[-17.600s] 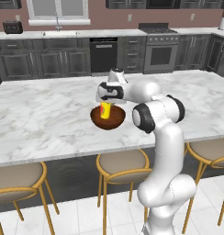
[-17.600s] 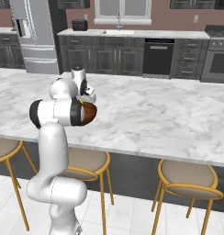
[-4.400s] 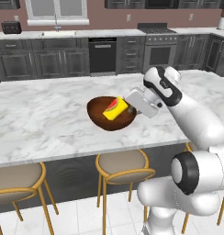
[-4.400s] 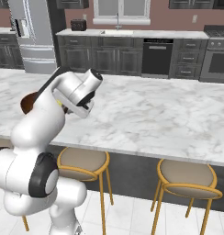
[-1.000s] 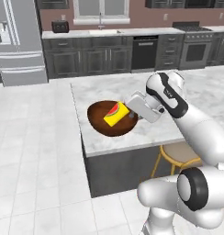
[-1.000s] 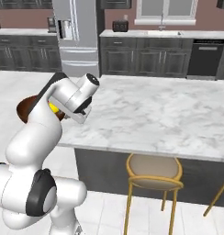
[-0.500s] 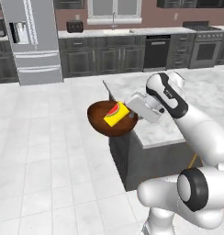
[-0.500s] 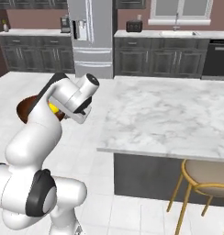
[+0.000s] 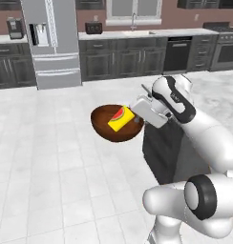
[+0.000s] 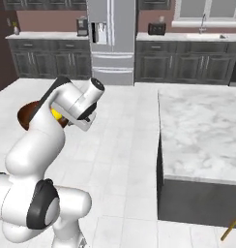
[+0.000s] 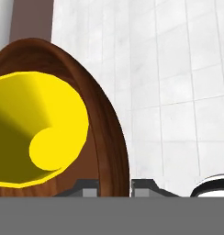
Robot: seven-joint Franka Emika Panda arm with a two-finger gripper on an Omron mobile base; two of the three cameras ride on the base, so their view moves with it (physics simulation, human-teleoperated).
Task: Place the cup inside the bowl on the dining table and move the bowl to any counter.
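One wall of the bowl (image 11: 111,137) is pinched between the narrow-set jaws of the gripper (image 9: 139,120), with the cup (image 9: 121,118) lying on its side inside. The load is carried in the air over the tiled floor (image 9: 51,157), beside the dining table (image 10: 202,131). The bowl should be kept level so the cup is not spilled, and carried toward the counter (image 9: 132,34) at the far wall.
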